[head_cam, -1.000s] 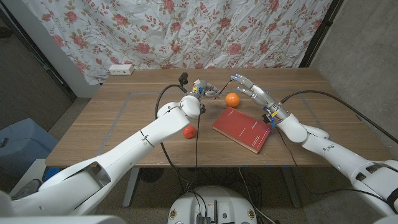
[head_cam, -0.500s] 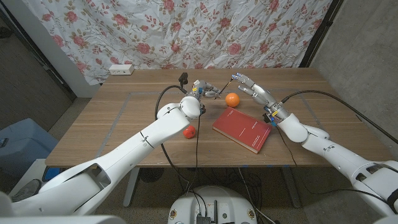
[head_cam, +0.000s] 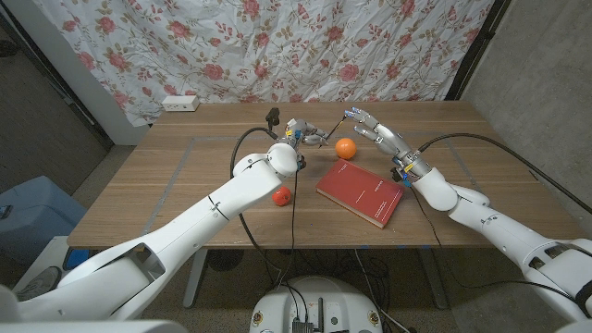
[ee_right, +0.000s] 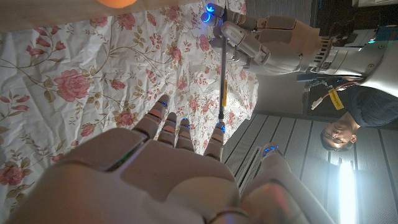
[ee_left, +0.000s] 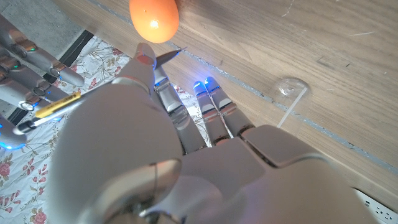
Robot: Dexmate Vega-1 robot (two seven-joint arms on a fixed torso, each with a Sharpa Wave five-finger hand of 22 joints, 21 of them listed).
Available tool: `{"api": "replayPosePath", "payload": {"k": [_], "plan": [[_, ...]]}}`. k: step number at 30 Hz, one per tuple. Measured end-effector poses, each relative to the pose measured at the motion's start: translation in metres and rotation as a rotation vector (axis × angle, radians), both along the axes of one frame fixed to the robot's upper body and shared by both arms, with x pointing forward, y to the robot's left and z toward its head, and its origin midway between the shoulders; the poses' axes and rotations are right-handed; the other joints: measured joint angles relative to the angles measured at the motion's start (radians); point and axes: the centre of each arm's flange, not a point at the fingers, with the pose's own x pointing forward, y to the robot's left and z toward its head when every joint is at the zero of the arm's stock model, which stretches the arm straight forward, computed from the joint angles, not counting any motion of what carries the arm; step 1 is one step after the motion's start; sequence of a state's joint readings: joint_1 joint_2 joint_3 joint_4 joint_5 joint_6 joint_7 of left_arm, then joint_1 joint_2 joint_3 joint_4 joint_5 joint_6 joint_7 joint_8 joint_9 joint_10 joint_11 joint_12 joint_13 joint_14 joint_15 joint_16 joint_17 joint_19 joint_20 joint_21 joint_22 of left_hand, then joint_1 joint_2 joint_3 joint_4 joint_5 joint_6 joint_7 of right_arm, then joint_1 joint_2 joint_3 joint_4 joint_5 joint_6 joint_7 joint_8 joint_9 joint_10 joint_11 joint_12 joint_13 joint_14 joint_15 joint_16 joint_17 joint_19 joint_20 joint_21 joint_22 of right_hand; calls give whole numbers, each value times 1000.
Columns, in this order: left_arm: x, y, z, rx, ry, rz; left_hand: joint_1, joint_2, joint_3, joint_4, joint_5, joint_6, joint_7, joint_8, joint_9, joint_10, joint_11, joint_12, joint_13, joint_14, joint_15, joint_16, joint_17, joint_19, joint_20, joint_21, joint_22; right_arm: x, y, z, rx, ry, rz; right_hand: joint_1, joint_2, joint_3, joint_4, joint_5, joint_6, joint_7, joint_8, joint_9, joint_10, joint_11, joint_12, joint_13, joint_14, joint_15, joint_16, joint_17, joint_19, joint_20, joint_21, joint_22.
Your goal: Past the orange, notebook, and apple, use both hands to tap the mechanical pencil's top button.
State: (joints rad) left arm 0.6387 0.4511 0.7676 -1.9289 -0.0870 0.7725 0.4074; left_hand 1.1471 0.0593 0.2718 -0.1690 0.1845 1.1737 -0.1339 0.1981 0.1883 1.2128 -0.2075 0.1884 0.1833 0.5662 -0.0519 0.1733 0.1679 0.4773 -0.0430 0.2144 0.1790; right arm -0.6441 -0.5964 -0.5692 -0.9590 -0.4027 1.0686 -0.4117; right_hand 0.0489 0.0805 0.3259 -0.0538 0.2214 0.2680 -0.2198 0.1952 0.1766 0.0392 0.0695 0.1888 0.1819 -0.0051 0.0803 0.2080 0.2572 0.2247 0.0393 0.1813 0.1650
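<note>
Left hand [head_cam: 299, 129] fingers pinch the mechanical pencil [ee_right: 222, 68] above the table [head_cam: 185, 185], upper centre of the head view. Right hand [head_cam: 372, 130] fingers are spread, tips near the pencil's end; contact cannot be confirmed. Orange [head_cam: 345, 148] sits between the hands, red notebook [head_cam: 362, 194] lower right, apple [head_cam: 281, 195] lower left.

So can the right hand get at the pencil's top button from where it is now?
Probably yes. The left hand holds the mechanical pencil up in the air, its end pointing toward the right hand. The orange sits lower on the table, out of the way.
</note>
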Motion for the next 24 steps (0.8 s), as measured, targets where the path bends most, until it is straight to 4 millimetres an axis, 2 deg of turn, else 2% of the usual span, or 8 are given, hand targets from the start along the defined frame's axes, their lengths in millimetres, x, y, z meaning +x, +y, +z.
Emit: {"api": "replayPosePath", "payload": {"k": [24], "plan": [[-2, 1, -2, -14, -2, 1, 6, -7, -3, 3, 0, 0, 0, -1, 0, 0, 0, 0, 0, 0, 0, 0, 0, 0, 0, 0, 0, 0, 8, -1, -8, 4, 14, 0, 0, 0, 0, 0, 5, -6, -8, -2, 6, -5, 0, 0, -6, -6, 0, 1, 0, 0, 0, 0]]}}
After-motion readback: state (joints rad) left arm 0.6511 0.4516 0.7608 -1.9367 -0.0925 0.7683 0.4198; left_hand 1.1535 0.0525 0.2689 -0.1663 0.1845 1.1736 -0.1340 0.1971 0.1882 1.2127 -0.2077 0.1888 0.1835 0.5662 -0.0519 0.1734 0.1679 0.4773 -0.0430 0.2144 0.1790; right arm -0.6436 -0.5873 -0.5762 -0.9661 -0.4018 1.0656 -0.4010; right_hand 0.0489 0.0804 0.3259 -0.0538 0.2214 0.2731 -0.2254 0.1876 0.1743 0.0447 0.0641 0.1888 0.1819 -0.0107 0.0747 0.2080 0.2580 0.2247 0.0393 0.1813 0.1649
